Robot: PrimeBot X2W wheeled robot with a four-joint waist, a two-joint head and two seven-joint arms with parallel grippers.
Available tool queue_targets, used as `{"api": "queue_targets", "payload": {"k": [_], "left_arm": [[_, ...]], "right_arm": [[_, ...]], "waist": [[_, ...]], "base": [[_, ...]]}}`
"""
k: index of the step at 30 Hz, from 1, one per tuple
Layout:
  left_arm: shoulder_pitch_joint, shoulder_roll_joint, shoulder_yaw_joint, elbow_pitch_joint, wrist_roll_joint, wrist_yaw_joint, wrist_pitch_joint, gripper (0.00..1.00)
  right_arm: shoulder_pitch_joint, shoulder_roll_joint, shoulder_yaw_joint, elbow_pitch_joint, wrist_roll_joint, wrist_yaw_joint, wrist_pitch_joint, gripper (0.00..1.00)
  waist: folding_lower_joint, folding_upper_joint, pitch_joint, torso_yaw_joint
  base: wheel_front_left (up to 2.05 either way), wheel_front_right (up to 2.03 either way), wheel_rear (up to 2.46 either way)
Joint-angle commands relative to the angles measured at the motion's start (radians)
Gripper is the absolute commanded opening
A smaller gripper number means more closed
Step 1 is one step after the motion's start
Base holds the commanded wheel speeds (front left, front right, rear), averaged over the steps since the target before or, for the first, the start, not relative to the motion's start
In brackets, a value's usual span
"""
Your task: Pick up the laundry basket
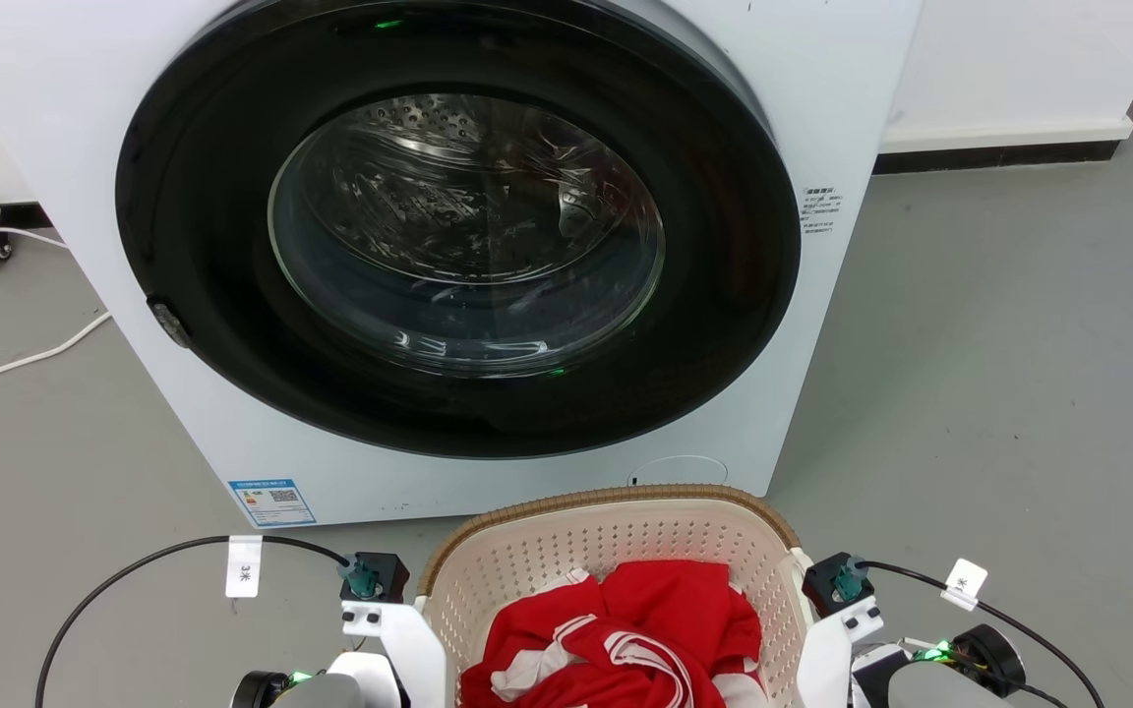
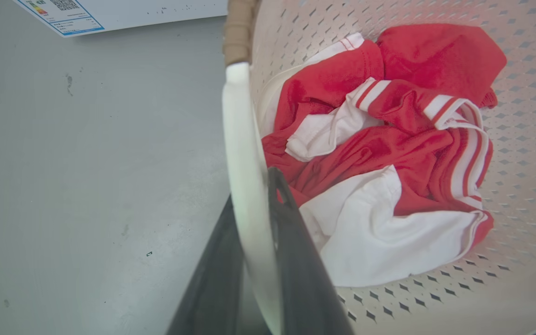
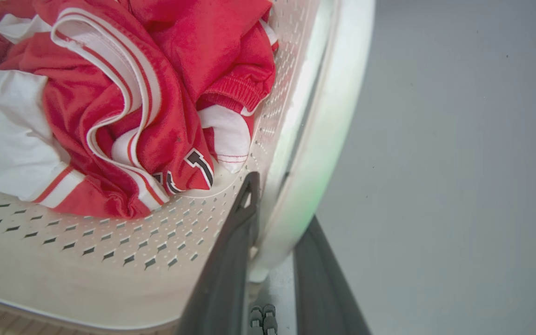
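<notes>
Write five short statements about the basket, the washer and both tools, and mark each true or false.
1. The laundry basket holds red and white clothing. True.
2. The washing machine has its door swung open. False: the round glass door is shut.
3. The left tool has the basket's white handle between its fingers. True.
4. The right tool hangs over bare floor, away from the basket. False: its fingers flank the basket's other handle.
5. The basket is in front of the washing machine. True.
</notes>
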Motion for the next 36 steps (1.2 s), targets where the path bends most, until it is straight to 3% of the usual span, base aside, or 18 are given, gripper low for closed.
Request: {"api": "queue_targets", "payload": {"k": [1,36], "left_arm": [[-0.024,-0.009,-0.006,-0.017,-0.007,-0.012,-0.004,0.0],[-0.025,0.001,-0.073,-0.005,-0.073,-0.012,-0.017,0.0]], "right_arm": [[-0.01,0.008,0.017,-0.01,0.006,0.004,0.003,0.0],[-0.024,-0.003,0.162,0.011,0.151,0.004,-0.013,0.0]], "waist": [[0.0001,-0.0001,0.001,0.0],[0.0001,-0.0001,-0.008,-0.01]], "base": [[0.0,0.0,0.0],[0.0,0.0,0.0]]}}
